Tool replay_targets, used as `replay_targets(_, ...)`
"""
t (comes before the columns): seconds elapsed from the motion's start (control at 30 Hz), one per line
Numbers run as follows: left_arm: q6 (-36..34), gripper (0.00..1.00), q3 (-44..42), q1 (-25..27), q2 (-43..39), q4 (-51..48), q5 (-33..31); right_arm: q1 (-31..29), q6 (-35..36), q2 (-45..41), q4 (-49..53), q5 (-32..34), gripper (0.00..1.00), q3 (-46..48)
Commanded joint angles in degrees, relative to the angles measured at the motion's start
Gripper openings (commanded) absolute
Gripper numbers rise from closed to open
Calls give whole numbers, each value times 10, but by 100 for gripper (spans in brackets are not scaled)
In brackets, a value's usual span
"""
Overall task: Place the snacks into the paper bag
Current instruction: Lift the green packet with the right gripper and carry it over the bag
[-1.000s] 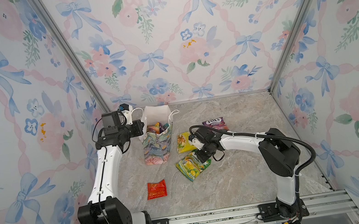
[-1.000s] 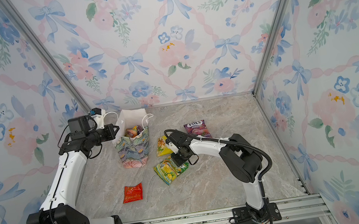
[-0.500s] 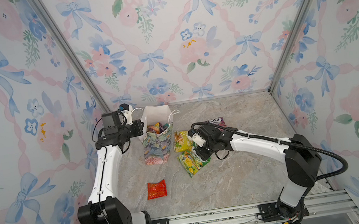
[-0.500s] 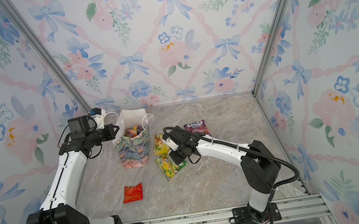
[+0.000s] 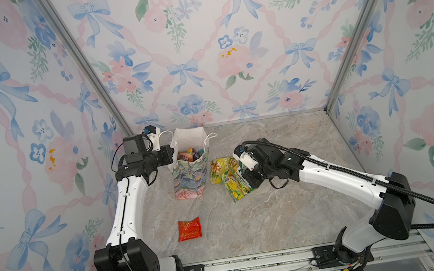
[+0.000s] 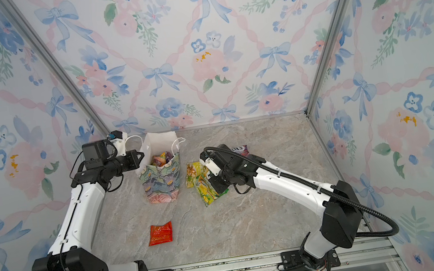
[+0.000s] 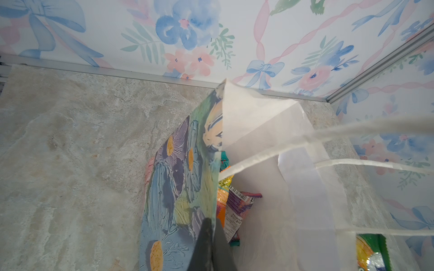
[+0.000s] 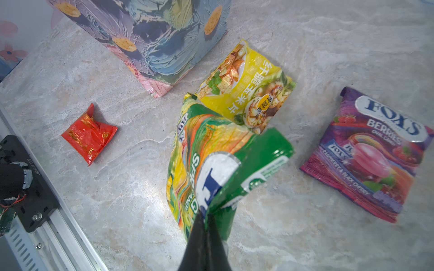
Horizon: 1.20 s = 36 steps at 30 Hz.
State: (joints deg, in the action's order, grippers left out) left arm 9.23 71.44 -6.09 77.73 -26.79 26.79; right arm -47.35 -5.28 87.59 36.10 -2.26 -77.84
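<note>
My right gripper (image 8: pixel 204 215) is clenched on a corner of the green packet (image 8: pixel 199 140), and the left gripper (image 7: pixel 209 221) is pinching the rim of the paper bag (image 7: pixel 173 183). I'd lift well above that rim before letting go.

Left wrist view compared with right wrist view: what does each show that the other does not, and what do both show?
Only left wrist: the paper bag's white inside, the packets in it, its cord handles, and the left pincer shut on the bag's wall.
Only right wrist: the red packet, the yellow packet, the purple FOX'S packet, and the right pincer shut on the green packet.
Both: the bag's painted outside, the marble table, perhaps the green packet.
</note>
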Motion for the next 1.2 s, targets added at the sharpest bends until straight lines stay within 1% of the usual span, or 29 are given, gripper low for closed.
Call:
replay_targets(0.0,6,0,-6,-4,-12,-6,1,0,23,-33,11,41,0,-47)
replay_targets(0.2,7,0,-6,-5,-10,-6,1,14,34,-38,3,72,0,-105)
replay_targets(0.3,7,0,-5,-5,-10,-6,3,25,34,-37,-9,76,0,-135)
replay_targets(0.5,6,0,-4,-5,-9,-6,2,37,52,-17,-12,112,0,-217)
replay_targets(0.93,6,0,-6,-7,-8,-6,3,72,92,69,-37,106,0,-392)
replay_targets(1.17,7,0,-6,-8,-6,-6,3,68,106,160,-14,75,0,-523)
